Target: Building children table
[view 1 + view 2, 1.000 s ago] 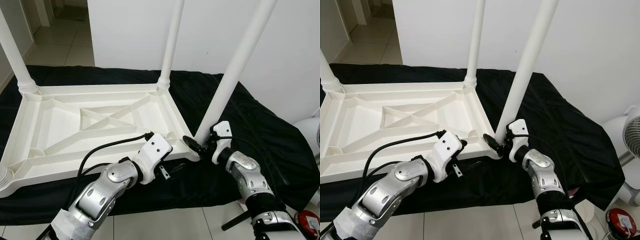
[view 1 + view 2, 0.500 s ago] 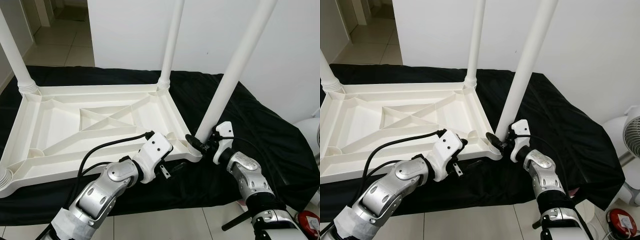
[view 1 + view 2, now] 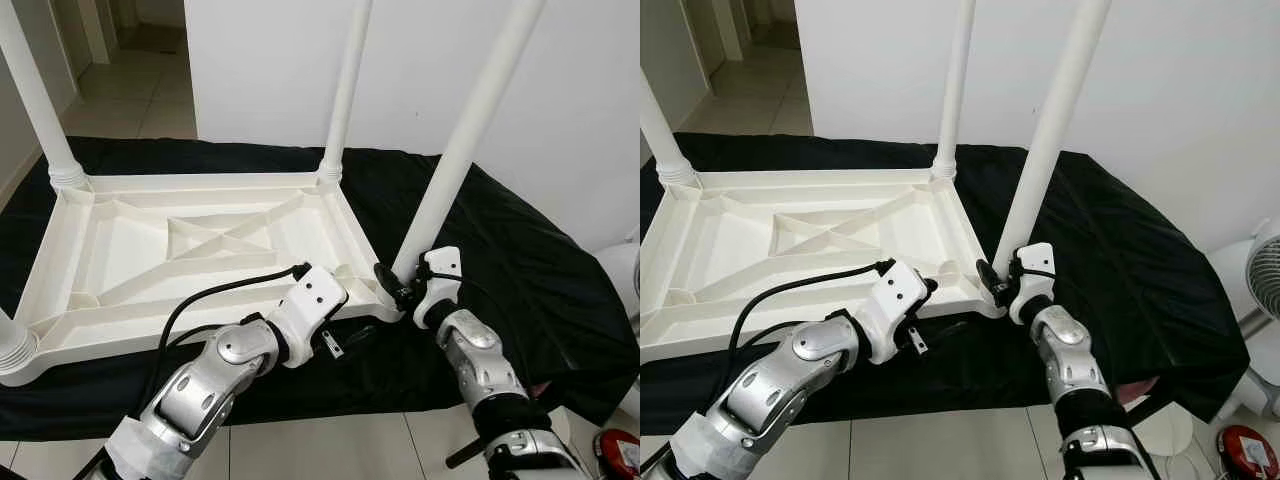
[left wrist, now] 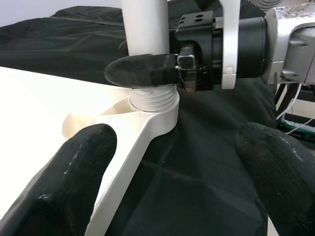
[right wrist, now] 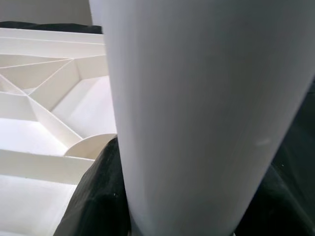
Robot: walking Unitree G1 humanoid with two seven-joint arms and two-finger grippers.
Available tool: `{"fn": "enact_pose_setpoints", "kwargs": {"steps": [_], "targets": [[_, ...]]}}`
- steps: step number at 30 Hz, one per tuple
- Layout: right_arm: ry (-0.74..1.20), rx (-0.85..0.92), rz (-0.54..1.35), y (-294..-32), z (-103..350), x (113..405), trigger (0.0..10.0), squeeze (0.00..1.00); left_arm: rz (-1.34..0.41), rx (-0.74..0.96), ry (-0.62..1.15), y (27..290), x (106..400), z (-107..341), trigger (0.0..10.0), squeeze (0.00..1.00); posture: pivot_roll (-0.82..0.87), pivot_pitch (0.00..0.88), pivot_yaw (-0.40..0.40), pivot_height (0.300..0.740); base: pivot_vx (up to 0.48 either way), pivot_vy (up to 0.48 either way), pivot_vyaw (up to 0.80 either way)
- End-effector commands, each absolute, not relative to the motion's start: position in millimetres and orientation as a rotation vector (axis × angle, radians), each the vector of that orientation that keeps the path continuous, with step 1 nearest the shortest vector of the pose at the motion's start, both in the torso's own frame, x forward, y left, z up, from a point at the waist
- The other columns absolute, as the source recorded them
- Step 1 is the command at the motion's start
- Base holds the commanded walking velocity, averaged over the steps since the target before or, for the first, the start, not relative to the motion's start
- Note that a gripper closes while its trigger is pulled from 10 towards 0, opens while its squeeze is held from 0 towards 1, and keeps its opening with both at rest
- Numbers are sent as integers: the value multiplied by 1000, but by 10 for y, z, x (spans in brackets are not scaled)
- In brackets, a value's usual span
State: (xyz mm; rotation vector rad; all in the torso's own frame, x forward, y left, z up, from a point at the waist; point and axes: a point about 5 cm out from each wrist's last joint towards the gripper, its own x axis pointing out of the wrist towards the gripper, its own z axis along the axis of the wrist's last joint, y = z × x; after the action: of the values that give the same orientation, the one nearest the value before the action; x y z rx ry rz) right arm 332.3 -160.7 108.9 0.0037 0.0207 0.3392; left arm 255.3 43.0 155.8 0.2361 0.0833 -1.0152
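Note:
The white children's table (image 3: 200, 183) lies upside down on a black cloth (image 3: 520, 260). Two legs stand at its far corners and another at the near left corner. The near right leg (image 3: 460, 160) rises tilted from its corner socket. My right gripper (image 3: 395, 285) is shut on that leg just above its threaded base (image 4: 152, 98); one black finger (image 4: 142, 71) wraps the front. The leg (image 5: 206, 113) is seen close up in the right wrist view. My left gripper (image 4: 174, 167) is open, its fingers (image 4: 74, 182) spread either side of the same corner, low at the table's near edge (image 3: 340, 335).
A white wall stands right behind the table. Tiled floor runs along the near side and through a doorway at the far left. A white fan (image 3: 1265, 270) and a red object (image 3: 1250, 450) sit on the floor at the right.
The camera has shifted a little. My right forearm has swung slightly inward while the gripper stays shut on the leg's base. The left gripper holds its place.

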Motion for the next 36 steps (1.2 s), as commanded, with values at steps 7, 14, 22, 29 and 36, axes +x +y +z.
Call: {"fn": "enact_pose_setpoints", "kwargs": {"steps": [7, 14, 22, 29, 36], "targets": [[108, 21, 132, -1565, 920, 3192, 10000, 0, -1088, 240, 112, 376, 2518, 1506, 10000, 0, 9, 0, -107, 740, 0, 0, 0], [107, 54, -52, -1452, 915, 3070, 10000, 0, -1091, 241, 112, 374, 2515, 1498, 10000, 0, 13, 0, -111, 740, 0, 0, 0], [119, 88, -171, -1370, 924, 2973, 10000, 0, -1086, 233, 107, 363, 2529, 1510, 10000, 0, 8, 0, -109, 740, 0, 0, 0], [123, 143, -190, -1345, 939, 2950, 10000, 35, -1079, 237, 103, 376, 2552, 1518, 10000, 0, 8, 0, -112, 740, 0, 0, 0], [51, 185, -135, -1299, 1081, 2959, 10000, 1000, -1079, 229, 104, 358, 2537, 1510, 10000, 0, 7, 0, -115, 740, 0, 0, 0]]}}
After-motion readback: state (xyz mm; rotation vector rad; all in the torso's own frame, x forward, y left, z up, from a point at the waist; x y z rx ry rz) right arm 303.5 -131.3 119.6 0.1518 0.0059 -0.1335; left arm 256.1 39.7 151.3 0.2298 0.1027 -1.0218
